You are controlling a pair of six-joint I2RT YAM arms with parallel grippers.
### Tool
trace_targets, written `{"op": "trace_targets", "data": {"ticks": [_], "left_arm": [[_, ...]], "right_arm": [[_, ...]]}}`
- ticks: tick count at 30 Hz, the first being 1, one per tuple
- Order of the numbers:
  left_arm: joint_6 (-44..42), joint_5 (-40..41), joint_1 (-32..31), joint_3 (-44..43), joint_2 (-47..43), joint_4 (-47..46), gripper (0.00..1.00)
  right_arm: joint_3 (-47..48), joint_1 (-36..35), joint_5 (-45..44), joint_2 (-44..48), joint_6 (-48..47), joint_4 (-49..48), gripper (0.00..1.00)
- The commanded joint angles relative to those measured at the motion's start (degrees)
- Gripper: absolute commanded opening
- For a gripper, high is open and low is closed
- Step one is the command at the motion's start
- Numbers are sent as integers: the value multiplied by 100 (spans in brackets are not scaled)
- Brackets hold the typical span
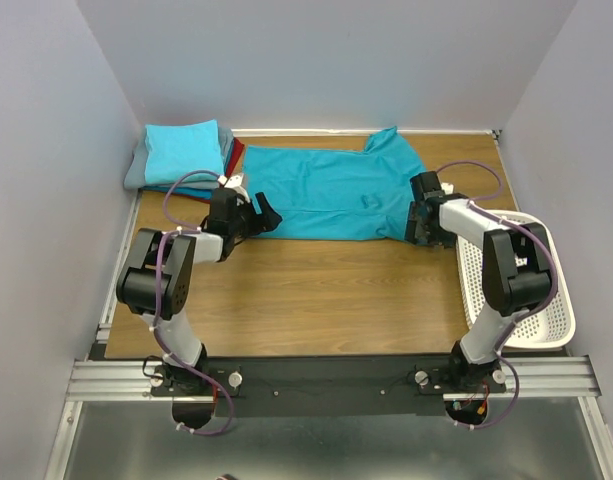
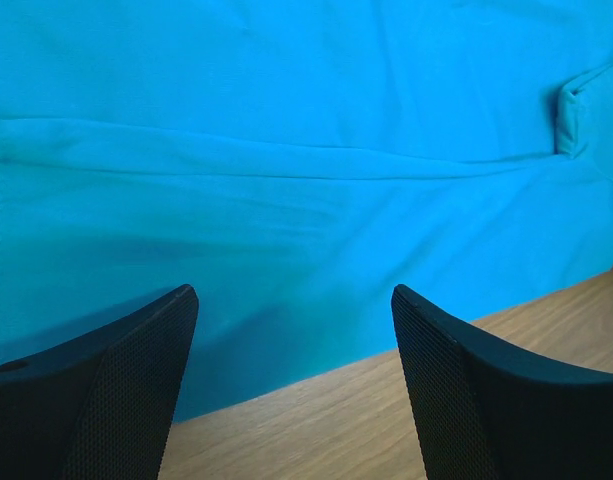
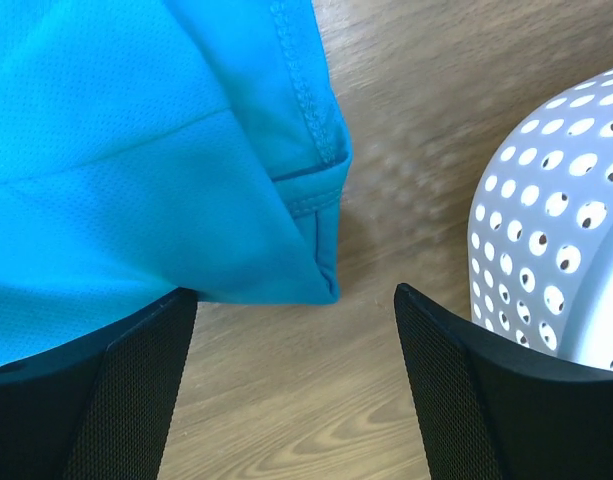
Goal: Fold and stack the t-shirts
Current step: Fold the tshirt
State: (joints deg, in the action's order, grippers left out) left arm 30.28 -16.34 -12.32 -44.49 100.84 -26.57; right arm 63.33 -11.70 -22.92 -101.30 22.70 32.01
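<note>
A teal-blue t-shirt lies spread on the wooden table at the back centre, partly folded. A stack of folded t-shirts sits at the back left: light turquoise on top, grey and dark red below. My left gripper is open at the shirt's near left edge; the shirt fills the left wrist view, with its edge between the jaws. My right gripper is open at the shirt's near right corner, which lies just ahead of the jaws. Neither holds anything.
A white perforated plastic basket stands at the table's right edge, close to the right arm, and shows in the right wrist view. Bare wood lies in front of the shirt. Walls enclose the table at the back and sides.
</note>
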Motion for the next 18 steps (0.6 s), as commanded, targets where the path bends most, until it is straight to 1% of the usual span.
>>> {"op": "trace_targets", "data": {"ticks": [1, 4, 8, 9, 12, 18], "left_arm": [[-40, -54, 220, 186, -29, -323, 86], [-40, -177, 318, 292, -47, -455, 86], [-49, -203, 318, 300, -64, -420, 86], [-49, -221, 318, 309, -73, -419, 86], [-66, -238, 318, 318, -90, -411, 86], [-128, -229, 326, 309, -108, -358, 86]], "right_arm": [[-154, 107, 138, 163, 103, -265, 85], [-207, 186, 182, 137, 68, -362, 82], [-225, 265, 270, 84, 33, -450, 76], [-225, 283, 305, 66, 15, -467, 72], [-242, 335, 358, 31, -20, -511, 68], [-251, 458, 288, -13, -37, -520, 67]]}}
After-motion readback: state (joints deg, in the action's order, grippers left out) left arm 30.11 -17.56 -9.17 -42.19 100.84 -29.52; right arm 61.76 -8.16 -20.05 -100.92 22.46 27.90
